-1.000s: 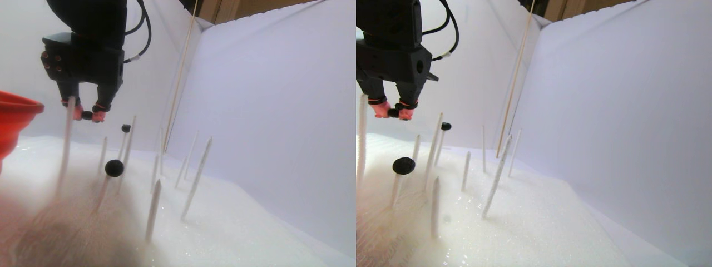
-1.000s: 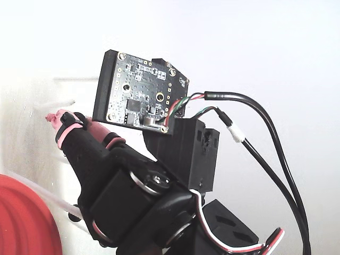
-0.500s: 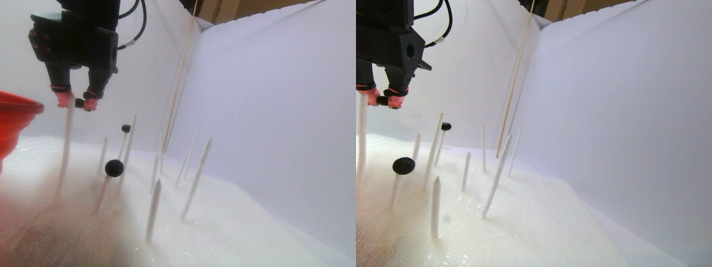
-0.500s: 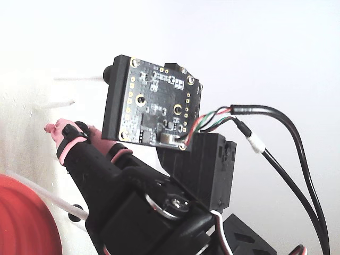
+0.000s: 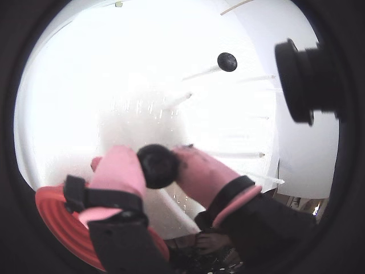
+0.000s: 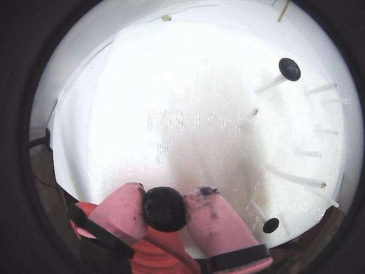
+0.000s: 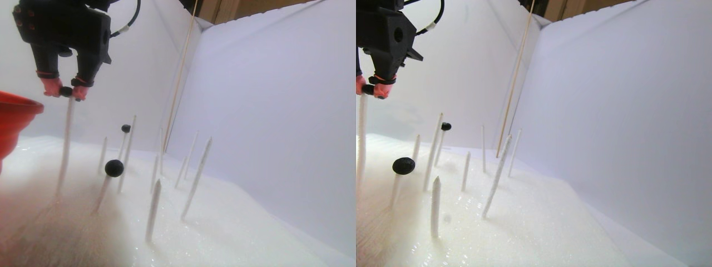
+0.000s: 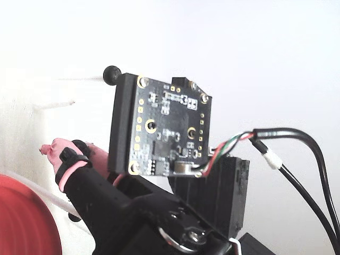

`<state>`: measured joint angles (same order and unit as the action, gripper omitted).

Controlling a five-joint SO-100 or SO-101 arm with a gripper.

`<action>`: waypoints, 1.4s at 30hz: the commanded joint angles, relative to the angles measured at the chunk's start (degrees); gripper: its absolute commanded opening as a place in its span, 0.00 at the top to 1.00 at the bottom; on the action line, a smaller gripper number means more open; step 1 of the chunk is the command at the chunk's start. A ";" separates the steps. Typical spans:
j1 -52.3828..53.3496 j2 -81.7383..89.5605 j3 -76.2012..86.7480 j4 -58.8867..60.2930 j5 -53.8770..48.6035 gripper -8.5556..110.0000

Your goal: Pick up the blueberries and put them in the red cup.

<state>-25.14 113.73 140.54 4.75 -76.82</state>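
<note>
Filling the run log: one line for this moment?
gripper: shut on blueberry | raised near red cup | two blueberries on sticks

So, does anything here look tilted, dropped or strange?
Nothing looks spilled or dropped. The claw grips one blueberry cleanly above the foam floor. Two other blueberries sit on white sticks, several of which lean rather than stand straight.
</note>
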 commanded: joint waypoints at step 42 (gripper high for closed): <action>-9.14 22.50 3.16 20.30 9.23 0.84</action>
<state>-34.19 132.10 144.93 24.61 -68.38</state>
